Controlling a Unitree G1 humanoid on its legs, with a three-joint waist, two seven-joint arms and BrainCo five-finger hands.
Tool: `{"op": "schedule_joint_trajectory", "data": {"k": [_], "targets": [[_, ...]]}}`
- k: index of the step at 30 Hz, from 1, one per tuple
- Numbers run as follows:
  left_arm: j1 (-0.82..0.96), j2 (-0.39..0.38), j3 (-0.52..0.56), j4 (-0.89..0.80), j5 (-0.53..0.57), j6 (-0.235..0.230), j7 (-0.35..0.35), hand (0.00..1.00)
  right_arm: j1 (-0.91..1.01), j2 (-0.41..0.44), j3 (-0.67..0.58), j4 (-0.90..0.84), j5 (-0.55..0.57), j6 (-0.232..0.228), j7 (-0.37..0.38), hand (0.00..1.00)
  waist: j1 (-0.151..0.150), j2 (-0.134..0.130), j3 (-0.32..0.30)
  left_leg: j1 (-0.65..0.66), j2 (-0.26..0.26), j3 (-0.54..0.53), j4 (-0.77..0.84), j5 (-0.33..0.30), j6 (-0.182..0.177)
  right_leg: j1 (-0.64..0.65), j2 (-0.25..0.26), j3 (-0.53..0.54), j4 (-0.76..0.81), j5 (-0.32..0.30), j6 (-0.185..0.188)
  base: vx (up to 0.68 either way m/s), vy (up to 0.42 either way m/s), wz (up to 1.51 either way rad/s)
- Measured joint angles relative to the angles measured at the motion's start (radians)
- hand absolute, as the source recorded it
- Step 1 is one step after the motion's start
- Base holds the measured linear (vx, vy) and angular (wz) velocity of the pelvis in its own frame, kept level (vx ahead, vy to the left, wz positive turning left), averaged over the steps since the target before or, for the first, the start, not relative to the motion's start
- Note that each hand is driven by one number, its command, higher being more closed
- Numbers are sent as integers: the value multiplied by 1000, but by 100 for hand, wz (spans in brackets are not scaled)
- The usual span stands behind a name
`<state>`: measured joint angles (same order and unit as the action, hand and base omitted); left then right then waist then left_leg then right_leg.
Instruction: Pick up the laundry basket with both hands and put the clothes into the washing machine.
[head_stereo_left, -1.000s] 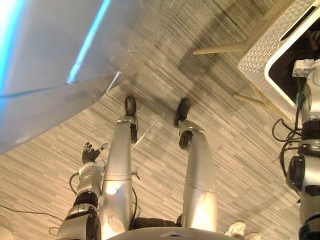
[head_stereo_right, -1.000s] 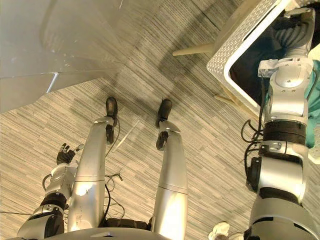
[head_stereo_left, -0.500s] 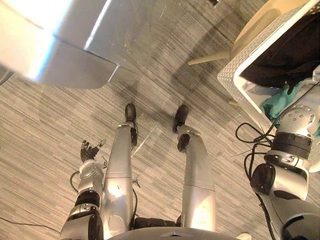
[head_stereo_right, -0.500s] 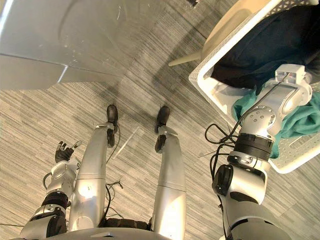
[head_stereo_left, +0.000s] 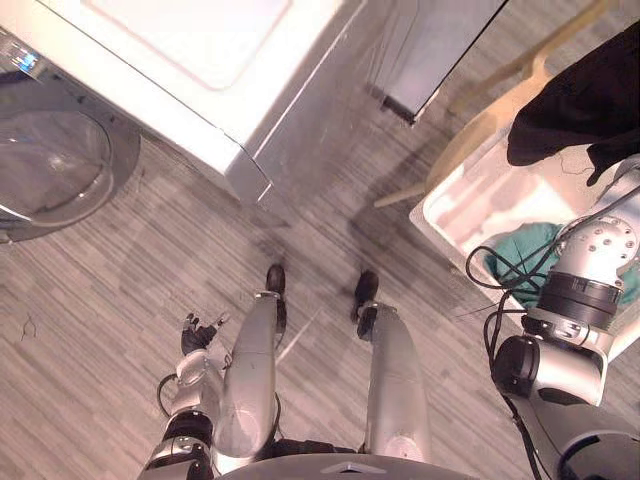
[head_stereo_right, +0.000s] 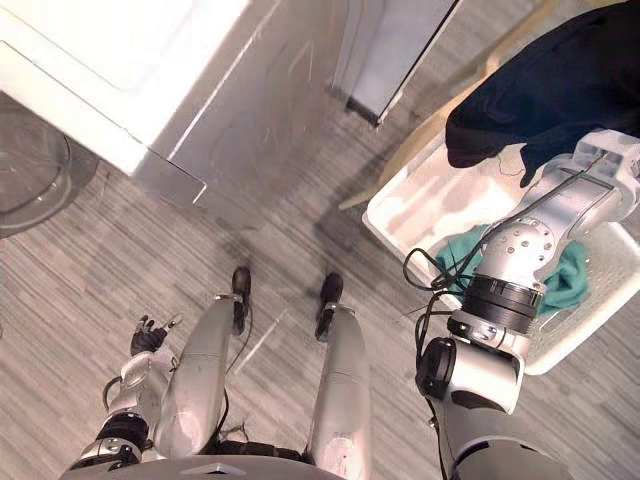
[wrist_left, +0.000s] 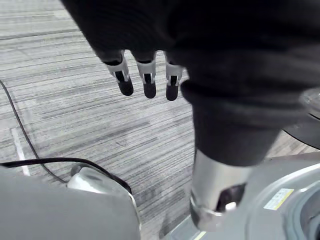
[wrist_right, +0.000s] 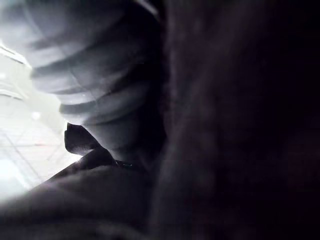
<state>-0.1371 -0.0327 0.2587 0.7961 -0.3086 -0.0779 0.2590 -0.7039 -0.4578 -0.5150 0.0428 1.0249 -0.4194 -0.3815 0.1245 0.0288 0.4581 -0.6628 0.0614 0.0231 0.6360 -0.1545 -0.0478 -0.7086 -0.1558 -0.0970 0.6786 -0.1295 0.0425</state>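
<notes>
Left hand (head_stereo_right: 150, 336) hangs low by the floor, fingers (wrist_left: 149, 82) loosely apart and empty. Right hand (wrist_right: 100, 85) is buried in black cloth (head_stereo_right: 540, 90) that it holds above the basket (head_stereo_right: 425, 205). Teal cloth (head_stereo_right: 572, 278) lies inside. The washer (head_stereo_right: 110, 60) stands beyond, door (head_stereo_left: 50, 170) open.

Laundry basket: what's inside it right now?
The basket holds a teal garment, with bare white bottom beside it; my right hand holds a dark garment above the basket's far end. The right arm crosses it; anything under the arm or the dark garment is hidden.

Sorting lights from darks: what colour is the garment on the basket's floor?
The garment is teal green, clearest in the right eye view.
</notes>
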Motion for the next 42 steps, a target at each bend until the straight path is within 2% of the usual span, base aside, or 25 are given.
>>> {"op": "schedule_joint_trajectory", "data": {"k": [5,7,10,12,14,15,16,18,21,24,27,31,33,37,38,40,42], "targets": [[94,-6,25,8,8,19,-3,0,162,47,-2,-105,-2,-6,-1,100,-3,-4,-115,150,-35,-25,-57,-11,-2,143,-36,-25,3,-57,10,67,-47,23],[130,-8,59,7,7,27,-3,0,234,68,-2,-138,-7,-13,1,100,4,-9,-167,214,-45,-25,-100,-13,-3,200,-50,-37,-15,-78,11,69,-32,16],[165,-9,147,-21,-17,33,5,0,382,124,-21,-201,-12,-16,3,100,4,-8,-256,319,-50,-28,-213,10,-6,323,-66,-87,-96,-77,17,110,-28,35],[207,-20,207,-177,-74,36,36,0,497,184,-47,-247,-20,-16,4,100,6,-20,-321,402,-59,-47,-303,52,-1,403,-83,-135,-142,-77,19,168,-29,50],[218,-27,227,-348,-104,36,71,0,563,227,-59,-282,-50,-14,3,100,12,-30,-350,447,-70,-70,-348,77,-9,452,-95,-164,-158,-76,28,185,-16,47],[224,-28,232,-503,-105,26,95,0,603,258,-51,-306,-54,-12,4,100,12,-32,-367,478,-72,-85,-370,83,-11,492,-99,-189,-175,-79,31,162,-16,38],[224,-27,232,-565,-104,11,112,0,614,269,-45,-308,-62,-11,4,100,12,-32,-369,494,-73,-88,-376,83,-12,509,-99,-193,-181,-80,32,115,-8,24],[227,-28,230,-814,-100,-17,158,0,651,321,-37,-325,-89,6,6,100,13,-32,-393,526,-74,-91,-381,79,-10,552,-98,-198,-198,-84,39,72,15,6],[224,-27,209,-1015,-29,-36,198,0,688,367,-9,-347,-90,15,17,100,10,-33,-410,561,-73,-84,-398,78,-8,584,-95,-195,-216,-83,41,57,22,-6],[204,-20,114,-1197,114,-66,231,0,707,421,24,-347,-114,46,50,100,-1,-29,-443,598,-67,-65,-419,74,-4,608,-77,-171,-253,-73,47,15,29,-20],[194,8,11,-1259,181,-91,225,0,708,451,48,-347,-122,56,86,100,-3,-28,-461,625,-58,-28,-442,73,-2,609,-61,-133,-275,-60,41,10,34,-43],[103,68,-237,-1262,218,-103,144,0,708,464,84,-347,-122,78,130,100,-26,-27,-471,650,-52,4,-451,72,0,622,-45,-92,-306,-34,45,-8,43,-33],[31,92,-398,-1249,232,-107,68,0,708,464,101,-347,-122,80,158,100,-47,-23,-479,667,-52,24,-471,74,3,625,-38,-68,-329,-15,51,-12,48,-33],[-83,98,-592,-1147,202,-120,-32,0,708,464,114,-347,-122,89,163,100,-70,-19,-485,683,-50,48,-485,74,7,639,-29,-41,-364,6,53,-21,49,-25],[-117,97,-656,-1094,195,-119,-52,0,708,463,119,-347,-122,91,163,100,-73,-9,-495,691,-50,58,-486,73,9,638,-26,-30,-371,11,55,1,44,-22],[-170,94,-745,-1002,171,-104,-94,0,708,462,136,-347,-121,95,163,100,-75,-9,-497,697,-49,70,-491,72,11,639,-23,-19,-382,22,59,12,32,-22],[-240,80,-829,-892,144,-66,-142,0,708,463,162,-347,-120,98,162,100,-83,0,-503,702,-49,83,-500,74,13,639,-19,-9,-395,34,64,-10,23,-14]]}}
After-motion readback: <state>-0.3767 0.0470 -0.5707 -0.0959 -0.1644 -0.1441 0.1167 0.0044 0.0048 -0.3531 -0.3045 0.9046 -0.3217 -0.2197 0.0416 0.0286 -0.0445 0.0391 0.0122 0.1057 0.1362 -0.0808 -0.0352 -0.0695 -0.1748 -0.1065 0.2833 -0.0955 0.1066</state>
